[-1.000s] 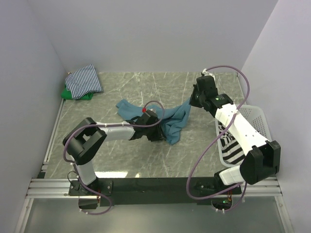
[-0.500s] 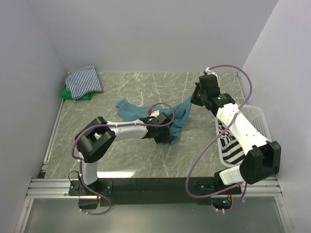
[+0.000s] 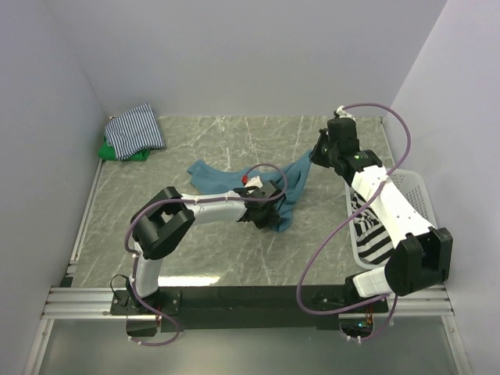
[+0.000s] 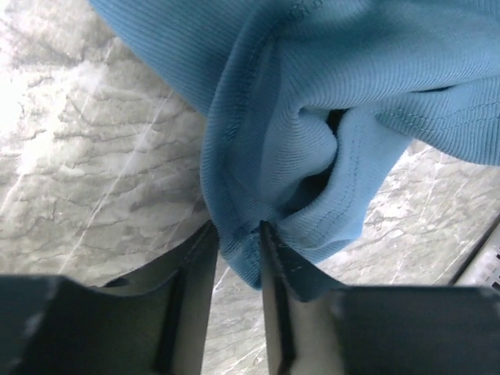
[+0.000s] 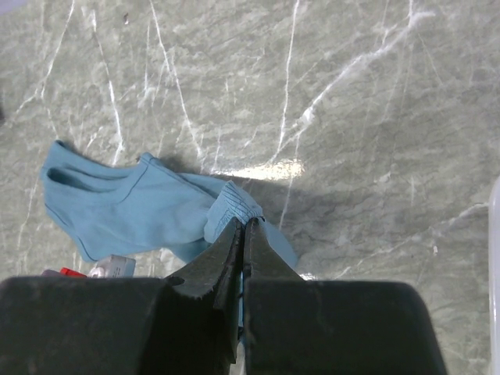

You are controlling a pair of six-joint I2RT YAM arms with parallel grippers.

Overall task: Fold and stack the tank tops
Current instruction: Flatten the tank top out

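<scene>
At the far left corner of the table [image 3: 234, 262], the thin striped tank top [image 3: 134, 129] lies on the green one [image 3: 117, 153]. Near the middle, the left gripper [image 4: 238, 238] has a fold of the teal tank top [image 3: 209, 176] between slightly open jaws. Further right, the right gripper [image 5: 244, 225] is closed on another edge of the same top.

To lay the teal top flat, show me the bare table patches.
Bare: the far strip of table between the folded pile and the right gripper; the near patch between the left gripper and the front rail. Crowded: the centre, where both grippers work on the teal top.
</scene>
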